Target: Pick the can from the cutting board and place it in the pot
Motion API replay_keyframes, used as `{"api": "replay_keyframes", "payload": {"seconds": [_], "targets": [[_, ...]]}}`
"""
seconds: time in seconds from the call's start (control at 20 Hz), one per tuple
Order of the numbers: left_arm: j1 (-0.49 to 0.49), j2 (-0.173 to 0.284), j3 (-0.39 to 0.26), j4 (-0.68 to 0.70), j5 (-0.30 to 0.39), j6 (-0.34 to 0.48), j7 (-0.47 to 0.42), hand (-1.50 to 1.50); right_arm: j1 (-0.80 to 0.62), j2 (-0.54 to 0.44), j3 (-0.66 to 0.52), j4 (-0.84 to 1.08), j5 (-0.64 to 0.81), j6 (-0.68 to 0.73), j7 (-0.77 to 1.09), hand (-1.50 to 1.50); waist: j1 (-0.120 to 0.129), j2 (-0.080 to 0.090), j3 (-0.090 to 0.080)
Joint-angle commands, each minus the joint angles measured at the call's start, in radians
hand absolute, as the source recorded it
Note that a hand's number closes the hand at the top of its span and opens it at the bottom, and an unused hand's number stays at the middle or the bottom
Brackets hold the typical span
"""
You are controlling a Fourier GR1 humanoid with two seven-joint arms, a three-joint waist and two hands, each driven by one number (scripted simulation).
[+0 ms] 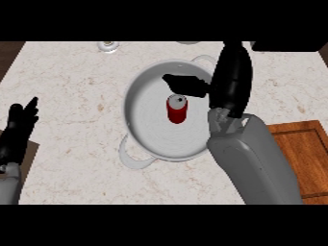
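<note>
Marble counter (67, 96) is occupied by a white pot (141, 134); a red can (176, 109) is seen upright inside it. Above it the right hand (187, 84) is held open, empty; the left hand (17, 127) is rested open at the left edge

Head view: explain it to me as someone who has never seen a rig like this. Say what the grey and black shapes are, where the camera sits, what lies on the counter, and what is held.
The camera sits where the robot's head would be and looks steeply down at a pale marble counter. The grey tubes are its forearms; each ends in a black hand.

The right hand reaches over a white pot in the middle of the counter. Inside the pot a red can stands upright. The hand is above and just beyond the can, its fingers not round it, so nothing is held.

The left hand rests open near the left edge, fingers up.

At the right edge lies a wooden cutting board; the part in view has nothing on it. A small round object sits at the far edge, too small to identify.
</note>
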Motion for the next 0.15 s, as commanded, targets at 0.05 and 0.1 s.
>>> {"api": "replay_keyframes", "payload": {"seconds": [0.05, 0.1], "targets": [[0.005, 0.025, 0.026, -0.012, 0.014, -0.016, 0.022, 0.00, 0.134, -0.006, -0.042, -0.144, 0.059, -0.112, 0.021, -1.50, -0.020, -0.006, 0.000], [-0.007, 0.018, 0.027, -0.012, 0.012, -0.006, 0.025, 0.00, 0.181, -0.021, -0.045, -0.192, 0.038, -0.128, -0.024, -1.50, -0.022, -0.006, 0.000]]}}
